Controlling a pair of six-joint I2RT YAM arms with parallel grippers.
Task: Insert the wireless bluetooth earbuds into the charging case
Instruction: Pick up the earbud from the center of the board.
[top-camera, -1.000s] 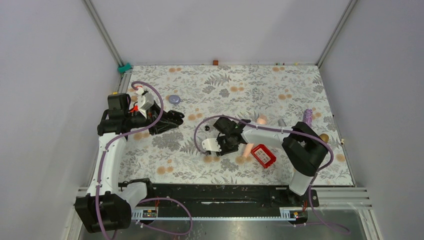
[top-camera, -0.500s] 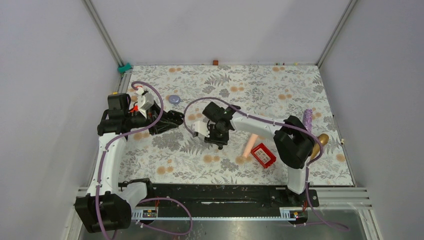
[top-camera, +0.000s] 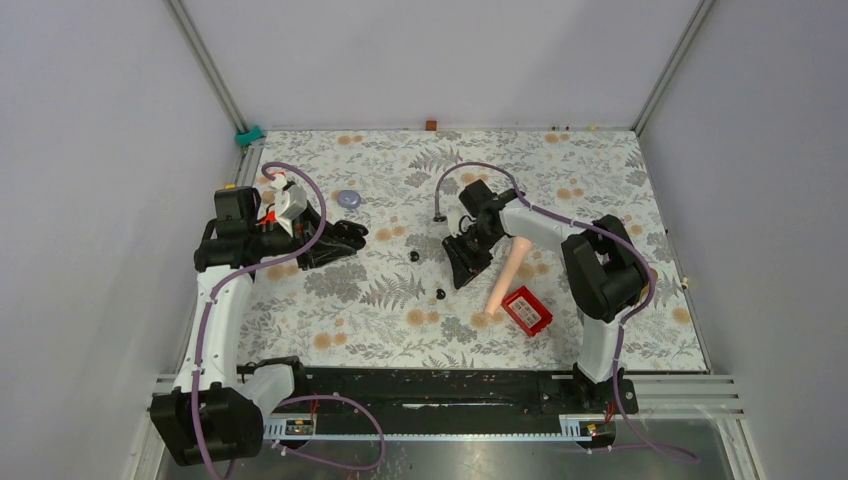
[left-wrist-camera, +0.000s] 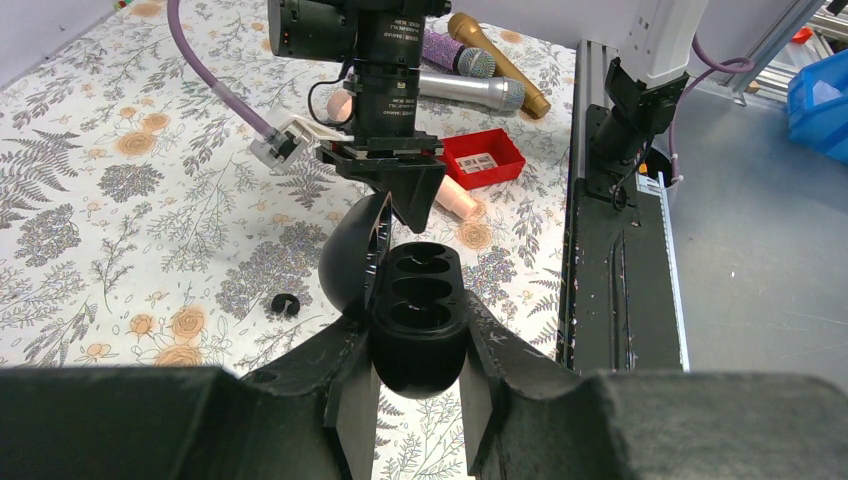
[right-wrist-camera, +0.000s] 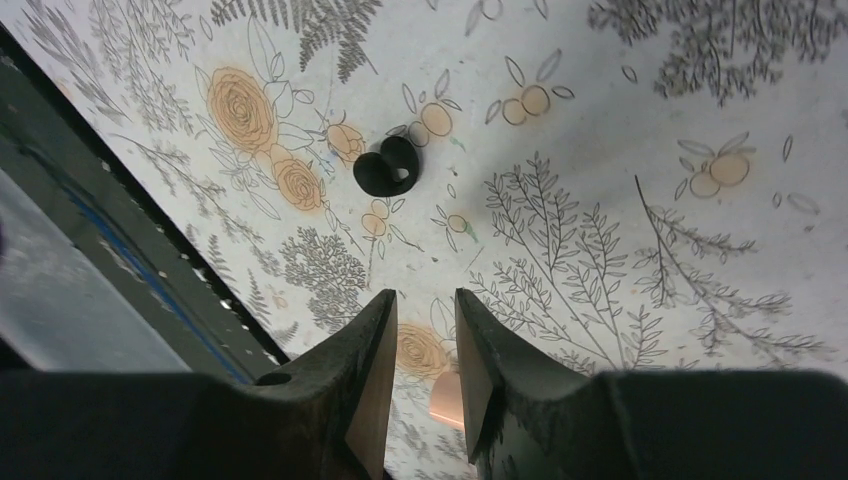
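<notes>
The charging case (left-wrist-camera: 418, 318) is glossy black and open, with its lid standing up at its left. My left gripper (top-camera: 347, 237) is shut on it and holds it above the cloth (left-wrist-camera: 418, 395). Both of its wells look empty. Two tiny black earbuds lie on the floral cloth, one (top-camera: 414, 256) just right of the case and one (top-camera: 438, 294) nearer the front. One bud shows in the left wrist view (left-wrist-camera: 285, 304). My right gripper (top-camera: 463, 268) hangs tilted over the cloth, its jaws a narrow gap apart and empty (right-wrist-camera: 425, 312). A bud (right-wrist-camera: 387, 166) lies ahead of its tips.
A pink cylinder (top-camera: 505, 275) lies just right of my right gripper, with a red box (top-camera: 527, 310) at its near end. A lavender dome (top-camera: 348, 199) sits behind my left gripper. Microphones (left-wrist-camera: 470, 92) lie at the right side. The black rail (top-camera: 440, 390) runs along the front edge.
My right arm has turned its gripper well round and lifted it a little, still over the middle of the cloth. The nearer earbud now shows on the cloth where the gripper was. The left arm has not moved.
</notes>
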